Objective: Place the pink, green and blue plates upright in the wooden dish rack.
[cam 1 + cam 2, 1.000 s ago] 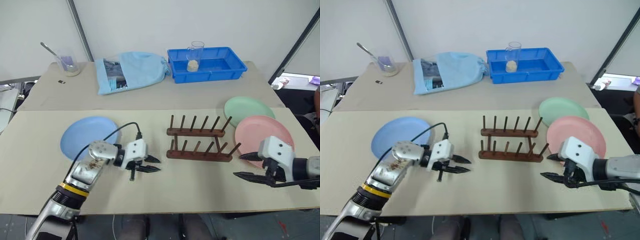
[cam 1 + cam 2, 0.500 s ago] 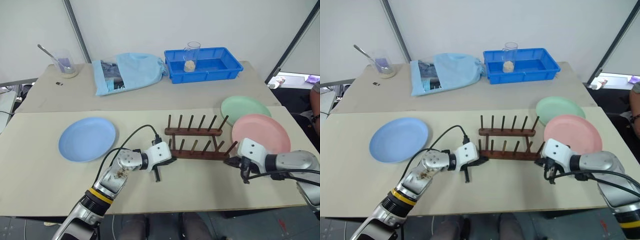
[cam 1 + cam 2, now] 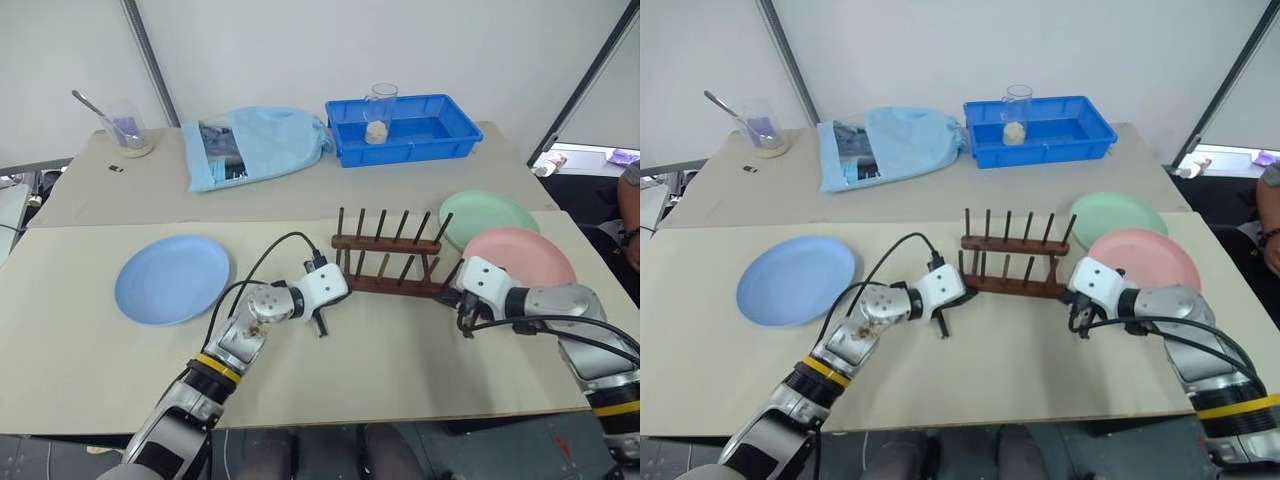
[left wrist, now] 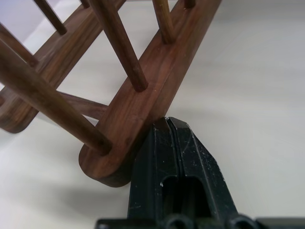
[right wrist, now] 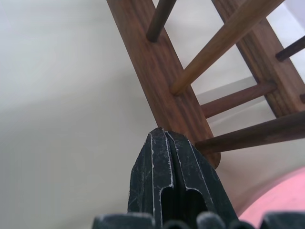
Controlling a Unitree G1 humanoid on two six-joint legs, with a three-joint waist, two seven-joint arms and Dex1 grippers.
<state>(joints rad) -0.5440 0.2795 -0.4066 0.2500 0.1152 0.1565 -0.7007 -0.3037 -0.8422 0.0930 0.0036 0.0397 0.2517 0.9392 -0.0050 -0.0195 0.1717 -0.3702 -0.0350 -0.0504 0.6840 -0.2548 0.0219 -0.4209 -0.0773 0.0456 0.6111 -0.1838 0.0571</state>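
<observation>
Both grippers have their fingers pressed together and hold nothing; each tip bears on the near rail of the wooden dish rack [image 3: 392, 262], which stands at the middle of the worktop [image 3: 420, 360]. The left gripper [image 4: 172, 128] touches the rail close to its left end, and the right gripper [image 5: 163, 135] touches the same rail close to its right end, so the step in hand looks like nudging or squaring the rack from its two ends, not yet picking up a plate. All three plates lie flat: the blue plate [image 3: 172, 278] well to the left of the rack, the pink plate [image 3: 522, 257] just beside the rack's right end, and the green plate [image 3: 490, 214] right of the rack and a little behind it, partly under the pink one. Next, I judge, the push must be even at both ends so the light rack slides without twisting or tipping; then one gripper must draw back, open, and go to a plate's rim.
</observation>
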